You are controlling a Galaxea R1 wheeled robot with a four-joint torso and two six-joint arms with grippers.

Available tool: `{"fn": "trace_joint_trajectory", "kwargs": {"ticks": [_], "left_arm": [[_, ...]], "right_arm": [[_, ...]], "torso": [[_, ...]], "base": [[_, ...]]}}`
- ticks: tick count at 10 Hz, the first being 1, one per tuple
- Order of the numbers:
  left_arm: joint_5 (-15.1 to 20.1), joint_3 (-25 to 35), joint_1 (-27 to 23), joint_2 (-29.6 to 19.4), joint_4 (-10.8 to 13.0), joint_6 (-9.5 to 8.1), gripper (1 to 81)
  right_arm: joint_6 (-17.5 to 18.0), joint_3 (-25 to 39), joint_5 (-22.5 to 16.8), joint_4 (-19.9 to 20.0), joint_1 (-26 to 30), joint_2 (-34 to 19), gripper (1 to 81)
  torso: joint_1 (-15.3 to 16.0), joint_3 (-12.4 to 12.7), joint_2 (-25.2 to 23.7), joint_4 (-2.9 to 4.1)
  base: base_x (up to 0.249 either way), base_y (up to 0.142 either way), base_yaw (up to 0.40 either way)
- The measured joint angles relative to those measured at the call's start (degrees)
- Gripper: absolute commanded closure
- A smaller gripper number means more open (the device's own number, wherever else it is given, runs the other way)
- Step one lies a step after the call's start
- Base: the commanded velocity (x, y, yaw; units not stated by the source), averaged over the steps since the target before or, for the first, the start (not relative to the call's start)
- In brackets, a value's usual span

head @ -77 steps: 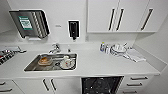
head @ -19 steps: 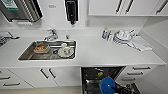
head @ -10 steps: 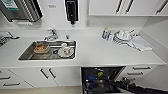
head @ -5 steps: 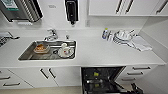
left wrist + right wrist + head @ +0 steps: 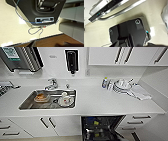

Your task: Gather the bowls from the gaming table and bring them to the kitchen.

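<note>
The kitchen is seen from the head view: a white countertop (image 5: 100, 100) runs across the scene, with a steel sink (image 5: 48, 99) set into it toward the left. In the sink a clear container holding an orange-brown item (image 5: 41, 97) and a white plate with a cup on it (image 5: 65, 100) are observed, close beside each other. A tap (image 5: 51, 84) stands behind the sink, and a black wall dispenser (image 5: 71, 60) is mounted above it. A larger dispenser (image 5: 23, 58) is fixed at upper left. On the counter to the right, a small bottle (image 5: 104, 82) stands just beside a stack of white dishes (image 5: 122, 86), with a cloth (image 5: 140, 92) lying next to them. White cabinets with dark bar handles (image 5: 122, 55) are noted above. Below the counter an open dishwasher (image 5: 101, 127) is seen, with small yellow items (image 5: 96, 123) on its racks; whether either is one of the bowls cannot be told. A pale floor and grey cushioned seating (image 5: 73, 21) are recorded in the left wrist view, and the dishwasher's open door edge (image 5: 110, 8) in the right wrist view. The state of either pincer cannot be told.
</note>
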Motion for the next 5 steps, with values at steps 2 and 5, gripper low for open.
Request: {"fn": "trace_joint_trajectory", "kwargs": {"ticks": [2, 5], "left_arm": [[0.33, -0.44, -1.07, 0.13, 0.63, 0.72, 1.0], [0.41, -1.62, -2.45, -0.28, 1.57, 1.08, 1.0]], "right_arm": [[-0.05, -0.09, 0.27, -2.07, -6.67, 0.01, 1.0], [-0.21, -2.27, 1.62, -5.27, -14.6, 1.24, 1.0]], "torso": [[2.62, 0.02, -4.26, 0.0], [6.51, 0.07, -10.51, 0.0]], "base": [[0.0, 0.0, 0.0], [0.0, 0.0, 0.0]]}}
